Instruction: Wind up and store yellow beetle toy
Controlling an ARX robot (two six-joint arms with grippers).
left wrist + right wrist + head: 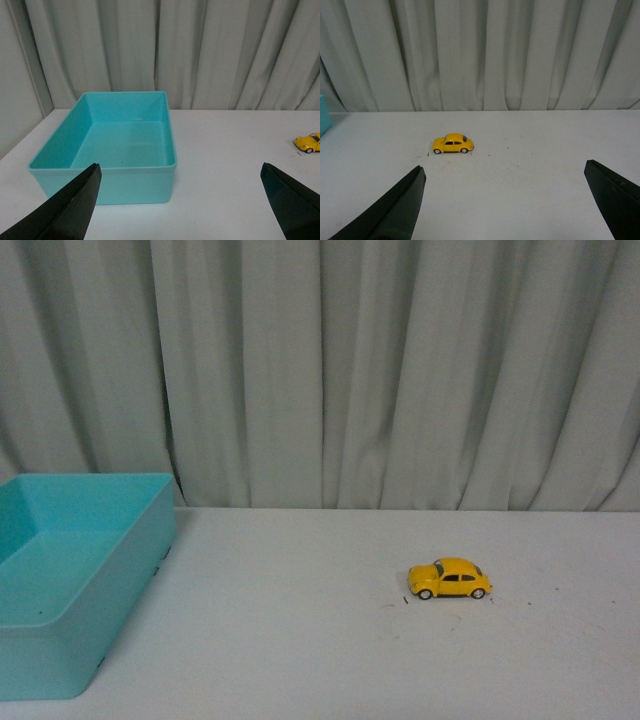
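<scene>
Nearest my lenses are my own black fingers (400, 210): my right claw (503, 166) is spread wide and holds nothing, and my left claw (180, 166) is spread just as wide and is also bare.

From my chest camera, the small bright-yellow Beetle-shaped toy car (450, 579) stands on all four wheels at about one o'clock, broadside to me. Its nose seems to point toward nine o'clock. Nothing touches it, and it is well apart from both claws. My right wrist sees it whole (453, 144); my left wrist catches only its front end (309, 142). A few dark specks (406, 600) lie just beside it on the white tabletop (300, 640). At about ten o'clock, well apart from the car, sits the open turquoise plastic bin (60, 650), and I see nothing in it (135, 187). Pale grey pleated curtains (400, 370) close off twelve o'clock.

As I judge it, nothing is done yet; my right claw is better placed to take the car.

Trouble I foresee: the car rolls freely, so one finger landing first could nudge it away along the three-to-nine line. Its rounded, glossy shell may squirt out of a high pinch. If I let go once the spring is loaded, it could shoot off across the table rather than into the bin.
</scene>
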